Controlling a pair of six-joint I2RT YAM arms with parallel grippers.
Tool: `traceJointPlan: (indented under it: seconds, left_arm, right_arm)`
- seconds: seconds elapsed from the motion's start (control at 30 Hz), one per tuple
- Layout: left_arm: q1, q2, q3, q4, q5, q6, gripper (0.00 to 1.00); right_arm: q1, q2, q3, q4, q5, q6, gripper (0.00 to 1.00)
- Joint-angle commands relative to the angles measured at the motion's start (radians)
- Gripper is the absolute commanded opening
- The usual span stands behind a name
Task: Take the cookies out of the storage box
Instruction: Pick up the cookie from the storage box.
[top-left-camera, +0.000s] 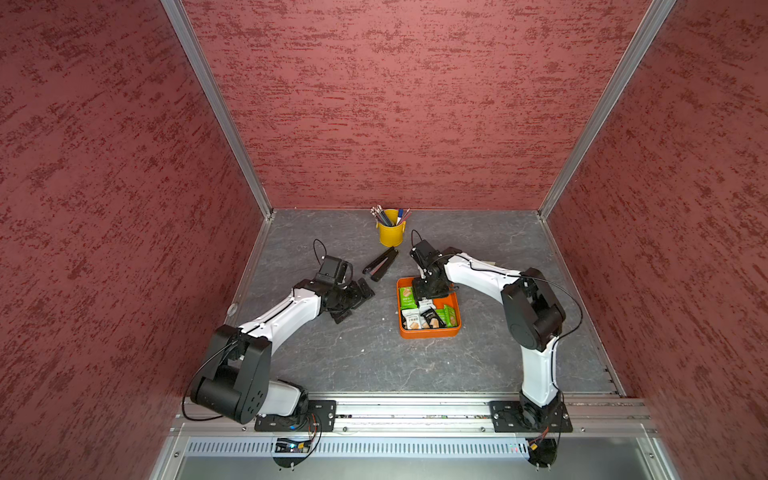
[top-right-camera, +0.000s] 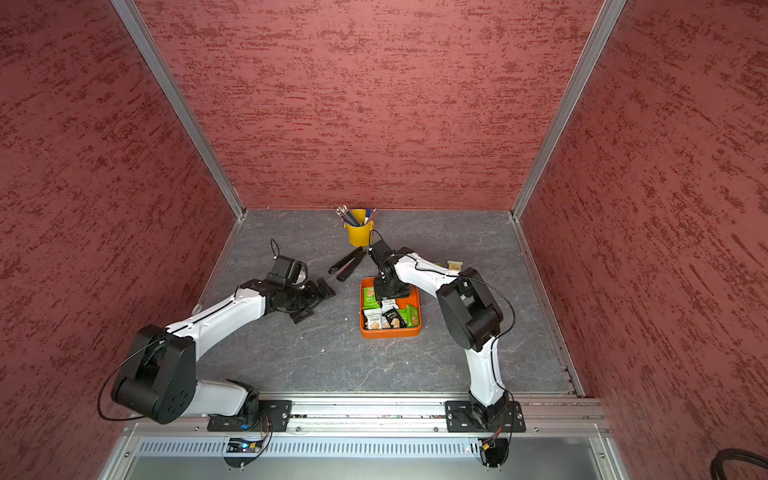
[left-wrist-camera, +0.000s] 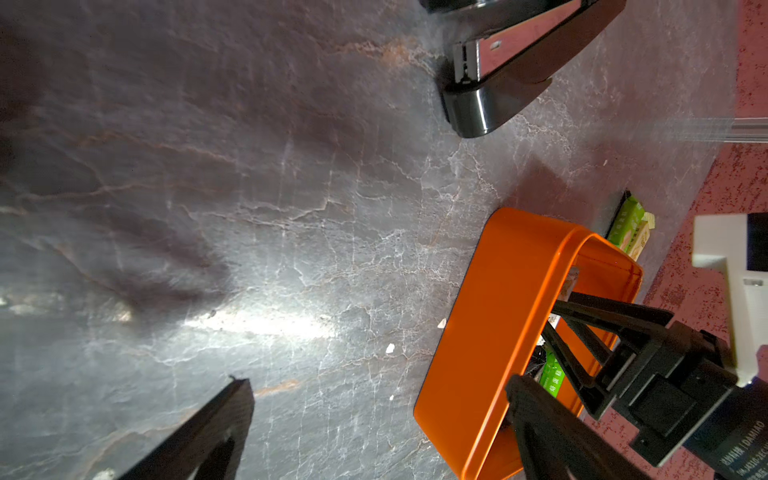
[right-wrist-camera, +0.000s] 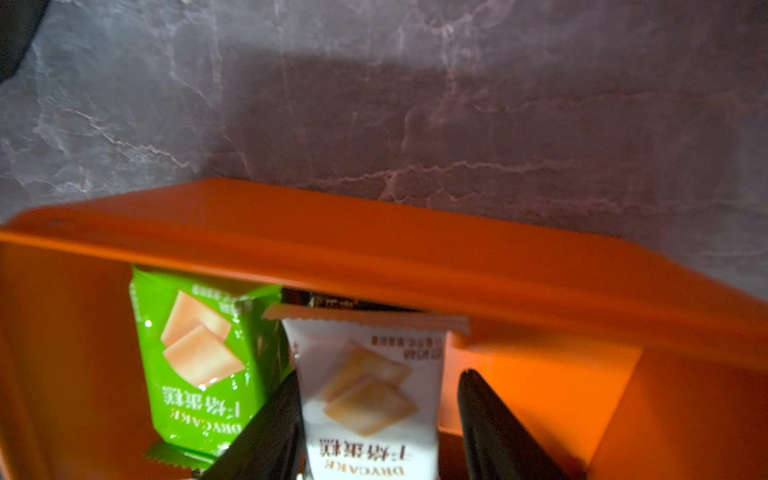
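Note:
The orange storage box (top-left-camera: 430, 333) (top-right-camera: 390, 333) sits right of the table's centre, with several green, white and black cookies (top-left-camera: 428, 318) in its near half. My right gripper (top-left-camera: 428, 297) reaches down into its far half. In the right wrist view it (right-wrist-camera: 381, 374) is open and straddles a white cookie packet (right-wrist-camera: 370, 415): one finger is against the packet's edge, the other stands apart from it. A green packet (right-wrist-camera: 195, 353) lies beside it, against the box wall (right-wrist-camera: 374, 232). My left gripper (top-left-camera: 356, 306) (left-wrist-camera: 380, 382) hangs wide open and empty over bare table left of the box (left-wrist-camera: 498, 291).
A yellow bucket of pens (top-left-camera: 391, 232) stands at the back centre. A black folded tool (top-left-camera: 380, 264) (left-wrist-camera: 498, 83) lies between it and the box. Green and cream packets (left-wrist-camera: 629, 226) lie on the table beyond the box, behind the right arm (top-right-camera: 454, 264). Red walls enclose three sides.

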Motion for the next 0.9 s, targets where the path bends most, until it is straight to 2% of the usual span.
traceJointPlan:
  seconds: [0.0,0.23,0.43,0.67,0.87]
  left_arm:
    - [0.007,-0.021,-0.012,0.001,-0.005,-0.003,1.00]
    - [0.007,-0.027,-0.012,0.000,-0.005,-0.005,1.00]
    - [0.008,-0.038,-0.016,-0.003,-0.007,-0.006,1.00]
    - [-0.003,-0.041,-0.006,-0.014,-0.005,0.003,1.00]
    - [-0.057,0.004,0.061,-0.037,-0.035,0.037,1.00]
  right_arm:
    - [0.009,0.025,0.031,-0.023,0.045,-0.017,0.62]
    - [0.010,0.032,0.030,-0.024,0.039,-0.020,0.57]
    - [0.009,0.023,0.028,-0.020,0.029,-0.018,0.46]
    - [0.009,-0.054,-0.002,-0.031,0.006,-0.011,0.46]
    - [0.009,-0.166,-0.062,-0.037,-0.023,0.004,0.44]
